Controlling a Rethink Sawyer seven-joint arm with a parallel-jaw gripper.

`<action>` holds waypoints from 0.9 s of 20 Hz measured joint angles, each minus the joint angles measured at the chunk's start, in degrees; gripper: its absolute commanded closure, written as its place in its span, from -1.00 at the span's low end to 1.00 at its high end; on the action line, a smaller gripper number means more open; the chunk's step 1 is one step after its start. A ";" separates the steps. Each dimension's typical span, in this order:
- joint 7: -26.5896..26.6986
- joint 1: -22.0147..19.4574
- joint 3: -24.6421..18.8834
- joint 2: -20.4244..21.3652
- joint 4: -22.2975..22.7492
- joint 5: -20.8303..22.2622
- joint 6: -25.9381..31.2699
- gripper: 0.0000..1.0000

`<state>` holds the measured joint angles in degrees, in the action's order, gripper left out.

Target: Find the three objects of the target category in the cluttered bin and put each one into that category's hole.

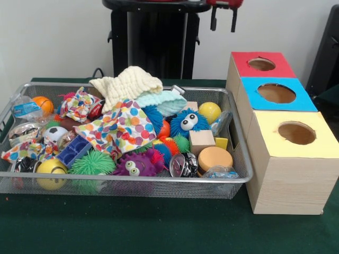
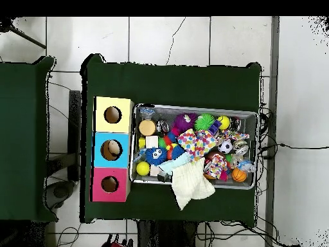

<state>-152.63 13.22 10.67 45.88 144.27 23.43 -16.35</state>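
I see the gripper (image 1: pixel 223 18) drawn back at the top of the front view, well above the table (image 1: pixel 159 227) and clear of everything on it. Only its dark red and black tips show, hanging apart from each other, so I read it as open and holding nothing.

The wire mesh bin (image 1: pixel 132 186) sits on the green table cloth, filling most of the table's middle. It is heaped full. A cream knitted cloth (image 1: pixel 127 84) hangs over the bin's rim on the robot's side, with a pale mint cloth (image 1: pixel 164 101) beside it. A polka-dot cloth (image 1: pixel 119 127) in many colours lies across the middle of the heap. A blue furry ball with googly eyes (image 1: pixel 188 121) sits just past it, a purple furry one with eyes (image 1: pixel 135 165) lies at the bin's opposite rim, and a green spiky ball (image 1: pixel 92 163) is next to that. A yellow ball (image 1: pixel 210 111), a wooden cube (image 1: pixel 201 141) and a tan foam disc (image 1: pixel 214 157) lie at the bin's end nearest the boxes. An orange ball (image 1: pixel 42 104) sits in the far corner at the other end.

Three wooden boxes stand in a row touching each other, just beside the bin's end: a red-topped box (image 1: pixel 262 64), a blue-topped box (image 1: pixel 275 94) and a yellow-topped box (image 1: pixel 294 133), each with a round hole in its top.
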 measured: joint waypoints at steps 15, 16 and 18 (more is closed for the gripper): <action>0.00 -2.53 10.72 -22.46 -2.85 11.27 -29.67 -1.00; 0.00 -2.60 11.18 -23.30 -3.19 11.40 -31.24 -1.00; 0.00 -2.71 12.90 -26.42 -4.50 11.77 -36.49 -1.00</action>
<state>-152.63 10.51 23.56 19.46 139.77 35.21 -52.84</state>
